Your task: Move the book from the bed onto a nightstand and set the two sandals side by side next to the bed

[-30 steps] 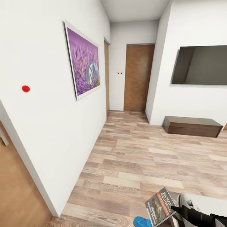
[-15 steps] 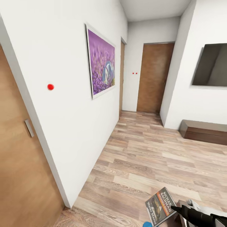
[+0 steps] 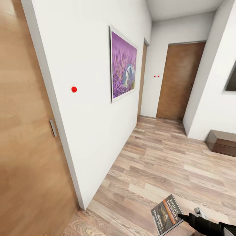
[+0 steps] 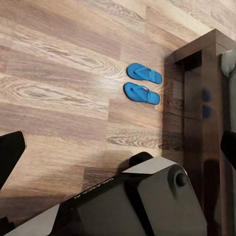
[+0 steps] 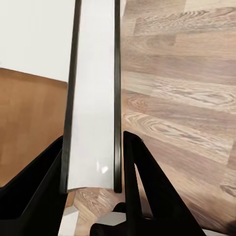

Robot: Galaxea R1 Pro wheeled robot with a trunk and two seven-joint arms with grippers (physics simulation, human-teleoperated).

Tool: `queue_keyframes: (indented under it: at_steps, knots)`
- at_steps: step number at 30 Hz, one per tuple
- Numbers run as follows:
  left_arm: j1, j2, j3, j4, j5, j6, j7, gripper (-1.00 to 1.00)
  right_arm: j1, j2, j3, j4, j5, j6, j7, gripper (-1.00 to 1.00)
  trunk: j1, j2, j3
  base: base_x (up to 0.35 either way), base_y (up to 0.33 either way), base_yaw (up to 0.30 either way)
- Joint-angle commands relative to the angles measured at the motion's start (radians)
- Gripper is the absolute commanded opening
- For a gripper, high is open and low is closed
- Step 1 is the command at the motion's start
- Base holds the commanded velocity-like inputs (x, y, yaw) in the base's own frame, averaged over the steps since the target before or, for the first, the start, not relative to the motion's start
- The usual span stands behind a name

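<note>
White wall [image 3: 98, 65] close left, right fingers [image 5: 93, 162] clamping book [image 3: 167, 214], left fingers' state unclear.

A home, by the look of it: a white-walled room opening onto a short hallway. A framed purple flower picture [image 3: 124, 66] hangs on the wall, with a wooden door [image 3: 26, 131] near it on one side and another brown door [image 3: 178, 82] at the hallway's end beyond it. Wood-plank floor [image 3: 157, 164] runs below the picture, a low dark cabinet [image 3: 224, 142] across from it. Two blue sandals [image 4: 142, 83] lie beside dark wooden furniture [image 4: 201, 108].
</note>
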Motion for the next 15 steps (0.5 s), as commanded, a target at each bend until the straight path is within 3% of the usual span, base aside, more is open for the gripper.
queue_keyframes:
  at_steps: [1, 5, 15]
  knots:
    - [-0.001, 0.0, -0.009, 0.001, 0.006, -0.006, -0.002, 1.0, -0.001, 0.0, 0.002, 0.001, -0.012, 0.008, 0.004, -1.0, 0.0, -0.002, -0.002, 0.0, 0.0, 0.293]
    - [-0.001, 0.0, -0.009, 0.001, 0.006, -0.006, -0.002, 1.0, -0.001, 0.0, 0.002, 0.001, -0.011, 0.008, 0.004, -1.0, 0.0, -0.002, -0.002, 0.033, 0.006, 0.222]
    - [-0.001, 0.0, -0.009, 0.001, 0.006, -0.006, -0.002, 1.0, -0.001, 0.001, 0.002, 0.002, -0.01, 0.008, 0.004, -1.0, 0.0, -0.002, -0.002, 0.232, 0.128, 0.024]
